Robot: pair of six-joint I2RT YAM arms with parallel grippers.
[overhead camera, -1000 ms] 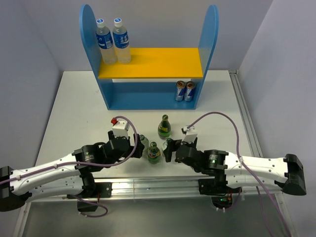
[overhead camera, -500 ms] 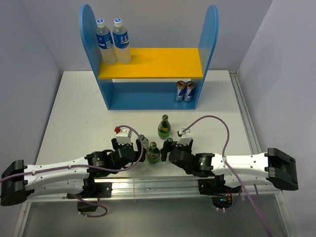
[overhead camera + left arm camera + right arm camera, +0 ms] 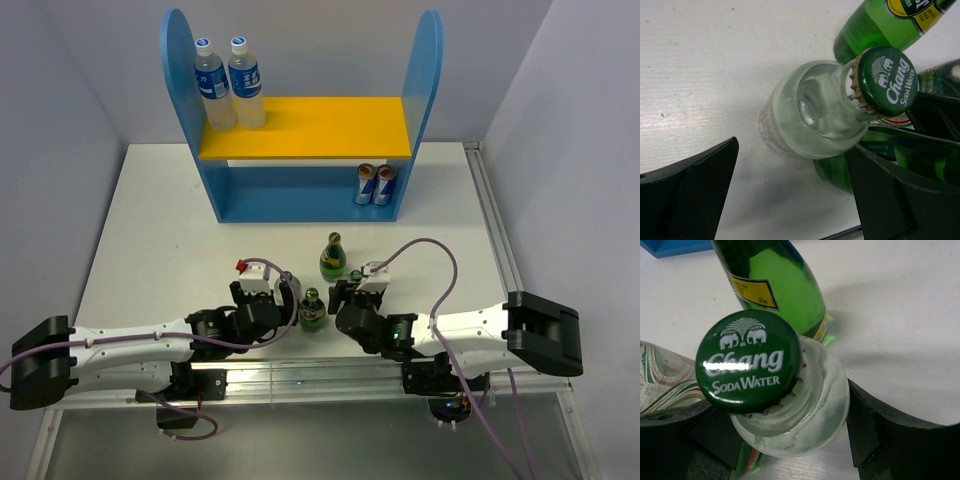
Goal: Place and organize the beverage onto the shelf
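Two clear plastic bottles (image 3: 246, 85) are standing on the blue two-level shelf (image 3: 182, 90), on its yellow board; the glass ones are crowding near the arms. The right gripper (image 3: 790, 427) is pinching a pale glass bottle (image 3: 747, 360), while the left gripper (image 3: 792, 150) is just short of a second pale bottle (image 3: 810, 110), fingers spread. Lifting risks toppling the dark green glass bottle (image 3: 775, 285) just beside. Pale grey walls (image 3: 60, 120) are enclosing the white table (image 3: 150, 230).

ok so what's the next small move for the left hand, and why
Probably move the left hand forward and a little to the right. Its fingers stand open just short of the pale glass bottle, with bare table showing between one finger and the glass, so it is not gripped yet. The right hand looks shut on the second pale bottle.
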